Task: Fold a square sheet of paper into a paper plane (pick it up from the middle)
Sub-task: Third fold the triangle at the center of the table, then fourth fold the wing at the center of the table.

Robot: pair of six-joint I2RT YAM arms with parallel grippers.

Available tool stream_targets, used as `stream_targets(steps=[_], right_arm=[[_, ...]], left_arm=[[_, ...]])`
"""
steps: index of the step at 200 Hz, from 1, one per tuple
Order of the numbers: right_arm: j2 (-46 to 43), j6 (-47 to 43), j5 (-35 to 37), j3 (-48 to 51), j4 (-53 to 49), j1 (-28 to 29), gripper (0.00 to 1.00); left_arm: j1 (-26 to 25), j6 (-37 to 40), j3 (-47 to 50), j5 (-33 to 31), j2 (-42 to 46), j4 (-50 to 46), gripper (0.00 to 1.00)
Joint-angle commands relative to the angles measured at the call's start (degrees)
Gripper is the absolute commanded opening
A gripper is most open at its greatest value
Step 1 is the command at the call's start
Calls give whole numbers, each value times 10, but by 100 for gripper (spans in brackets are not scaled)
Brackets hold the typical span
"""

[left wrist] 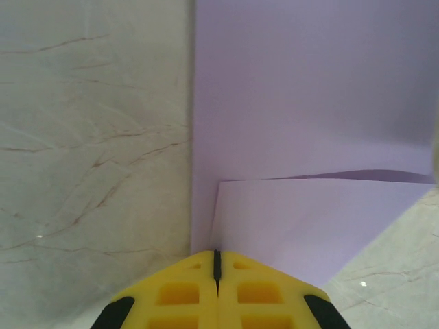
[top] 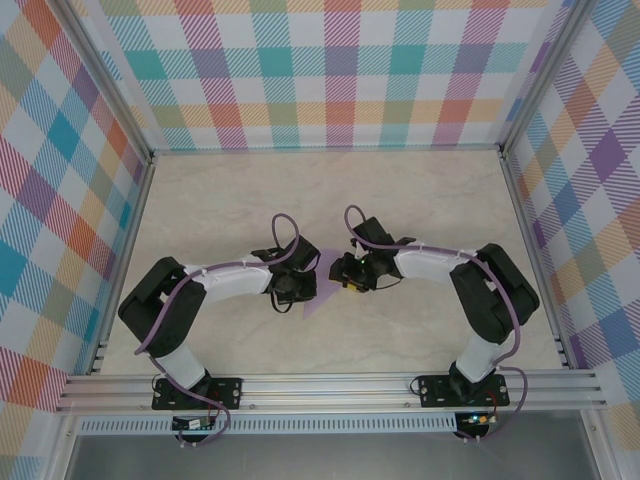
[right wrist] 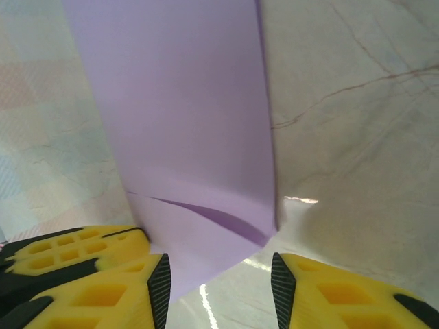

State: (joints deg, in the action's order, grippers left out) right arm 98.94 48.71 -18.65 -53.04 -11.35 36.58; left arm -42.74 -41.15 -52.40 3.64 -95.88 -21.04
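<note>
Lavender paper, one sheet (top: pixel 322 298), lies on the marble table (top: pixel 420 200) between the two arms, which meet over it from either side. The left gripper (top: pixel 291 288) sits at the sheet's left side and the right gripper (top: pixel 349 285) at its right side, both low over it.

In the left wrist view the sheet (left wrist: pixel 309 89) lies flat, with a flap folded back on top of it. The flap's upper edge curls up a little and casts a thin shadow. The left gripper (left wrist: pixel 217 264) has its yellow fingers pressed together at the flap's near corner. Whether they pinch any paper I cannot tell.

In the right wrist view the sheet (right wrist: pixel 185 110) stretches away from the camera. The right gripper (right wrist: pixel 219 277) stands with its fingers apart, and the sheet's near corner lies in the gap between them, not clamped.
</note>
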Motion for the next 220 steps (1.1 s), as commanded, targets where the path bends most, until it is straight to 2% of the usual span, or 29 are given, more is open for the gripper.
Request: stream_targets(steps=[1, 100, 197, 220], right_arm=[[18, 1, -14, -18, -14, 0, 44], [42, 2, -40, -37, -8, 0, 38], [34, 33, -5, -26, -29, 0, 39], [40, 34, -25, -25, -11, 0, 35]], left_arm=[[6, -7, 0, -16, -9, -18, 0], [6, -8, 6, -10, -14, -19, 0], [9, -10, 7, -14, -13, -21, 0], [8, -9, 8, -14, -13, -21, 0]])
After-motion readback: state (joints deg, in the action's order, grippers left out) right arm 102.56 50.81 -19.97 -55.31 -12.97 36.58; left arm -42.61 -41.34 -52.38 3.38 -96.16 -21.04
